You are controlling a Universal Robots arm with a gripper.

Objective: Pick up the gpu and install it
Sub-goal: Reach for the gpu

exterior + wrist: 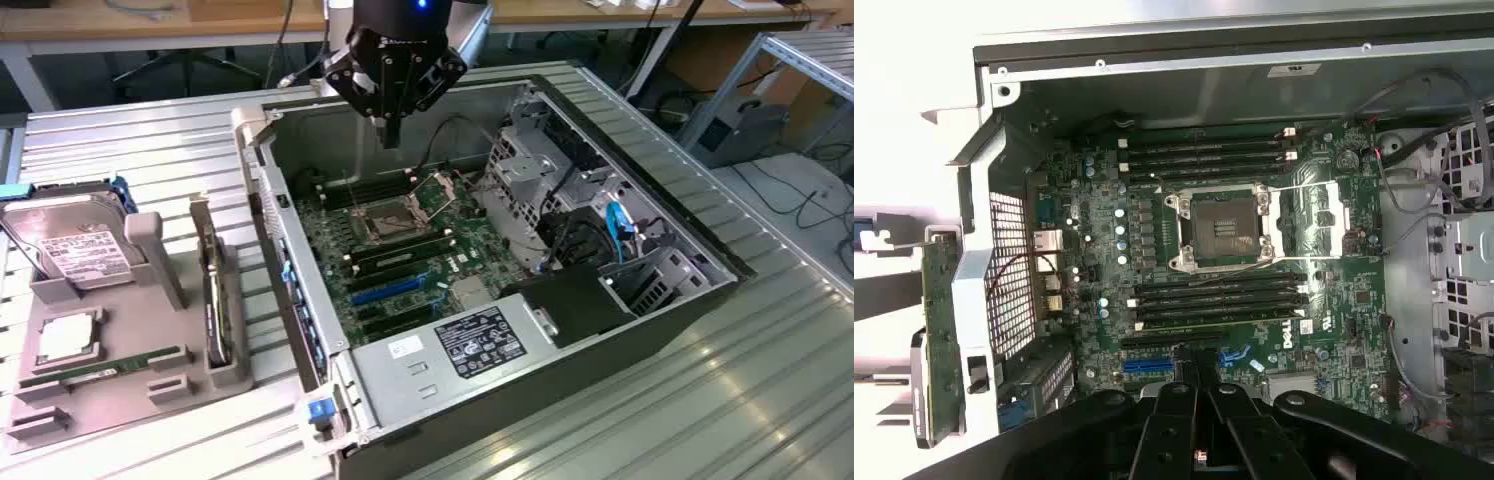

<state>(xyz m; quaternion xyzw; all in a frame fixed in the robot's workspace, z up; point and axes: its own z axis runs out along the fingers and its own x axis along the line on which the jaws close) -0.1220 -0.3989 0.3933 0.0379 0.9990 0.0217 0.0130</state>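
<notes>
Exterior view: gripper [388,136] closed, empty, over PC case [414,372]; gpu [210,292] well apart in holder [127,405]

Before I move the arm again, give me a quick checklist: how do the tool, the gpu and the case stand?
1. Tool unloaded: ok, shut on nothing.
2. Case open: ok, the side is off and the motherboard is exposed.
3. Gpu ready to pick: ok, it stands on edge in the grey holder beside the case.
4. Tool at the gpu: not ok, it hangs over the motherboard inside the case.
5. Blue slot free: ok, no card sits in it.
</notes>
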